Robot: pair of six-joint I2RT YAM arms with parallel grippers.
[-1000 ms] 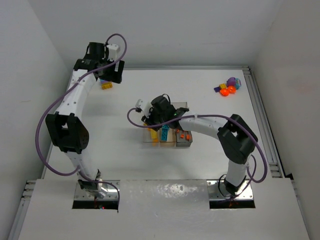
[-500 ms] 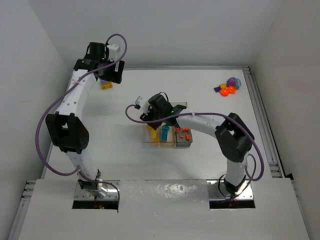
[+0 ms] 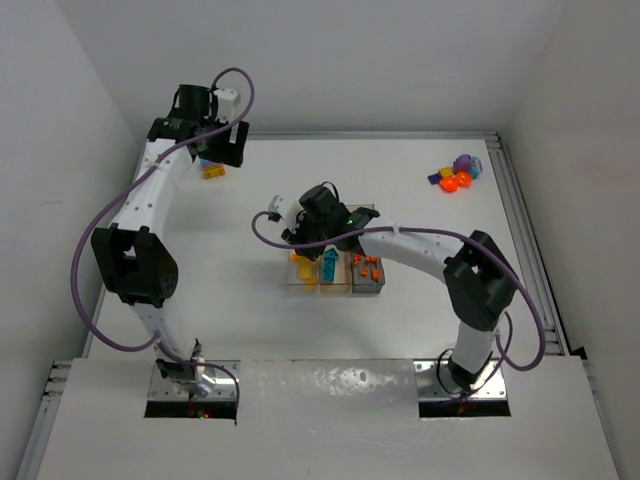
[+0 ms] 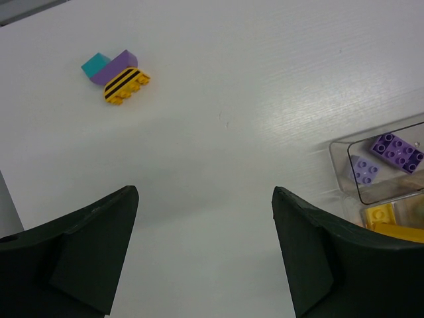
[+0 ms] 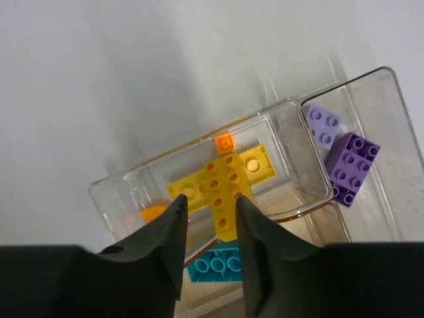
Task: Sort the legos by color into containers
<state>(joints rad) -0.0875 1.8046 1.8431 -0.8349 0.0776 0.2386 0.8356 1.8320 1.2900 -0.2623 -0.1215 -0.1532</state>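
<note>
Two purple bricks (image 5: 351, 169) lie inside the clear tray (image 5: 391, 132).

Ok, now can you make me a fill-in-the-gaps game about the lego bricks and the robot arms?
1. The two bricks in the tray's wide section are both ____.
2. The brick between the right gripper's fingers is ____.
3. The loose brick on the table, beside a purple one, has ____ stripes.
4. The left gripper has its fingers ____, with nothing between them.
Missing words: purple; yellow; black; open.
</note>
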